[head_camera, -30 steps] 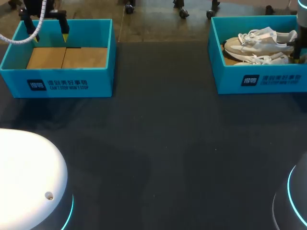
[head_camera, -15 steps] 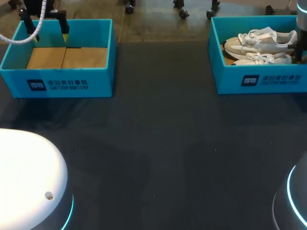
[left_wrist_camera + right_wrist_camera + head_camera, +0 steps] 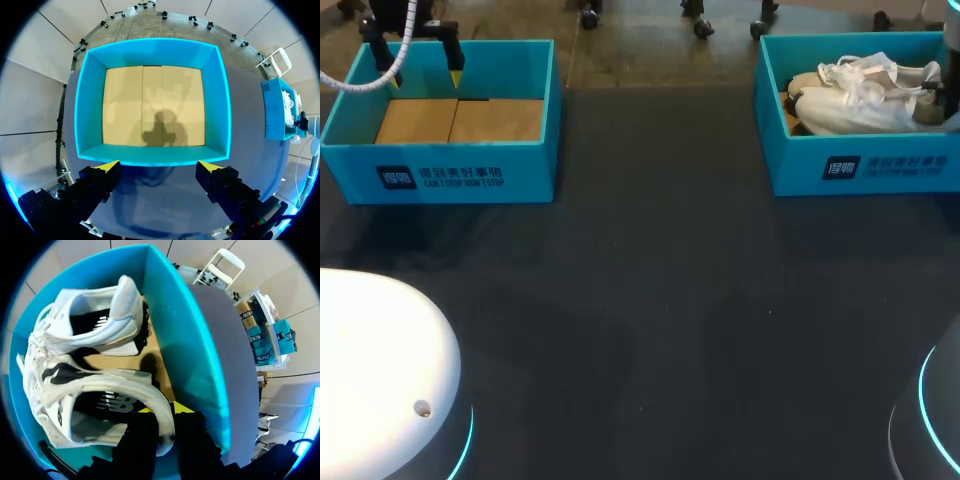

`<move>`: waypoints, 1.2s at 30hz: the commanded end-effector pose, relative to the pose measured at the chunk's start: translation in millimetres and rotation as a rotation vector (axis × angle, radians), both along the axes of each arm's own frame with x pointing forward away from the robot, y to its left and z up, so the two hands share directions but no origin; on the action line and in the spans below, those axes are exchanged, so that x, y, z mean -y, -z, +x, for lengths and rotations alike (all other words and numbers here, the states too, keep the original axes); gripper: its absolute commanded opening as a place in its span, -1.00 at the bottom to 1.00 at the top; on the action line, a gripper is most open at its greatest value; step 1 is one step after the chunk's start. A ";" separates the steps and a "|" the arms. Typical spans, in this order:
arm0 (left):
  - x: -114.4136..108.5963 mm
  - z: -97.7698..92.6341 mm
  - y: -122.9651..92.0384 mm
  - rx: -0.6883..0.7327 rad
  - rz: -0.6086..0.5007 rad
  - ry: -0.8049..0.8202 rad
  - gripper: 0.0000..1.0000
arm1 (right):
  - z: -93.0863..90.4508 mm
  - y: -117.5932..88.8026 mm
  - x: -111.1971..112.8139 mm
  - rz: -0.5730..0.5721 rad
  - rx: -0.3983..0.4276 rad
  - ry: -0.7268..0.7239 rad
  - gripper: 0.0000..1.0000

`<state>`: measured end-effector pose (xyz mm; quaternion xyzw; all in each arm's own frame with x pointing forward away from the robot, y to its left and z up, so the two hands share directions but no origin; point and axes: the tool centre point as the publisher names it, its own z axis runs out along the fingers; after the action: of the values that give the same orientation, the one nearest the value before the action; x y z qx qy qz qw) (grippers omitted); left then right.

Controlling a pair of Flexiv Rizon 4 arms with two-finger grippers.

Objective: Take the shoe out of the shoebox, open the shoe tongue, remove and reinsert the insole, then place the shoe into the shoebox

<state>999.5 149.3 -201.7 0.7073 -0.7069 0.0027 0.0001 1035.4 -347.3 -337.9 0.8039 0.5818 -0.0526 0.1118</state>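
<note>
- Your right gripper (image 3: 162,415) is pinched on the heel collar of the nearer shoe (image 3: 100,390), with one finger inside and one outside.
- That shoe sits in the right shoebox (image 3: 860,170). Its long axis runs along the box, toe toward the table's (image 3: 660,300) middle and heel at the gripper.
- It has a pale upper, white laces, a dark lining and a thick rounded sole. The second shoe (image 3: 95,320) lies beside it, pointing the same way.
- Your left gripper (image 3: 159,166) hangs spread wide over one long wall of the left shoebox (image 3: 152,52), a teal card box with a plain tan floor.
</note>
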 end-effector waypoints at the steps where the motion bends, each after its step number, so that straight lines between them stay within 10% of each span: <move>1: -0.3 0.0 -0.9 -0.001 0.002 0.000 1.00 | -10.6 -38.5 -5.1 -0.003 -0.004 -0.022 -1.00; 36: -0.3 0.0 -0.9 -0.001 0.002 0.000 1.00 | -48.0 -218.2 -52.0 -0.032 0.024 -0.213 -1.00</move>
<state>999.5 149.3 -201.7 0.7073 -0.7069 0.0026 0.0001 996.2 -298.1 -134.4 0.7407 0.6563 -0.0415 0.1375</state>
